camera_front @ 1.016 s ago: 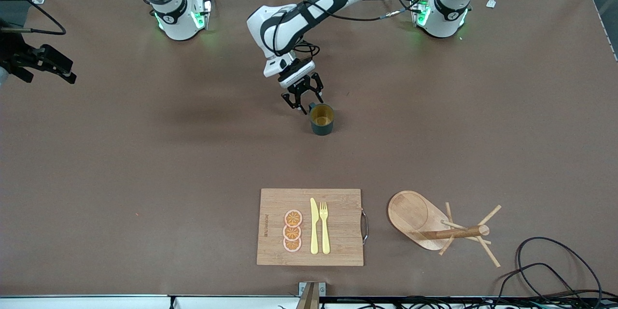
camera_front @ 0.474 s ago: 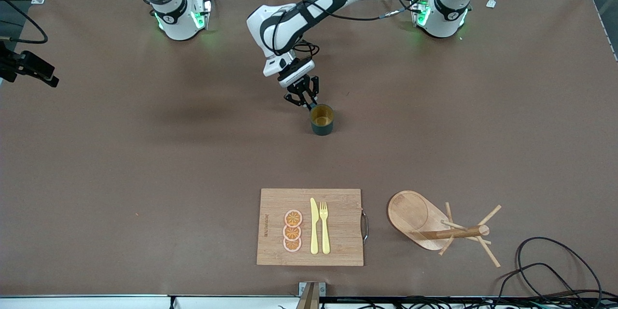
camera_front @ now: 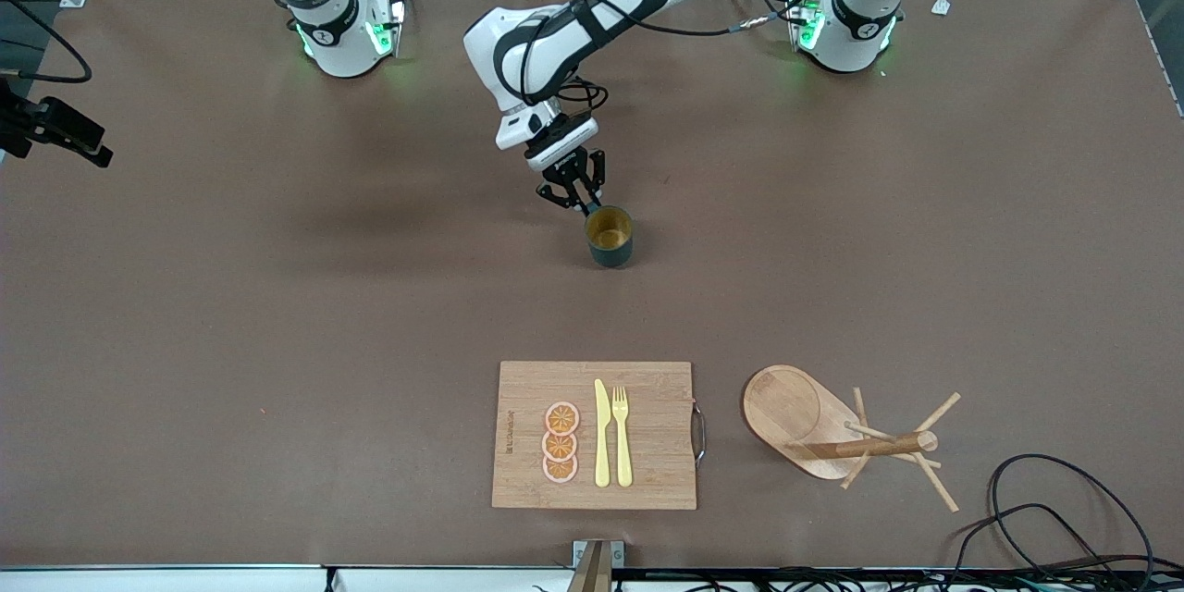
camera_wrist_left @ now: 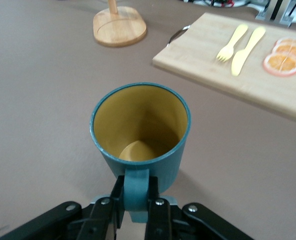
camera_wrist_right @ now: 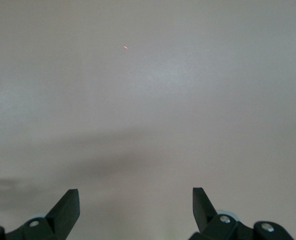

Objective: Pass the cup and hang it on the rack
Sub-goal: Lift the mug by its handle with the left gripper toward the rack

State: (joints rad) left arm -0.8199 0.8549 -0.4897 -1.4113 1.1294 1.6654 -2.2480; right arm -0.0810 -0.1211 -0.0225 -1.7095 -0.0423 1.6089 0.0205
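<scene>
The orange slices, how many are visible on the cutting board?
3. The orange slices lie in a row on the cutting board, beside the yellow knife: farthest from the front camera, middle, nearest, overlapping slightly.

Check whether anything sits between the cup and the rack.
Nothing visible does. The left gripper is shut on the handle of the cup at mid-table. The rack stands nearer the front camera, toward the left arm's end; the cutting board lies beside it, off the direct line.
</scene>
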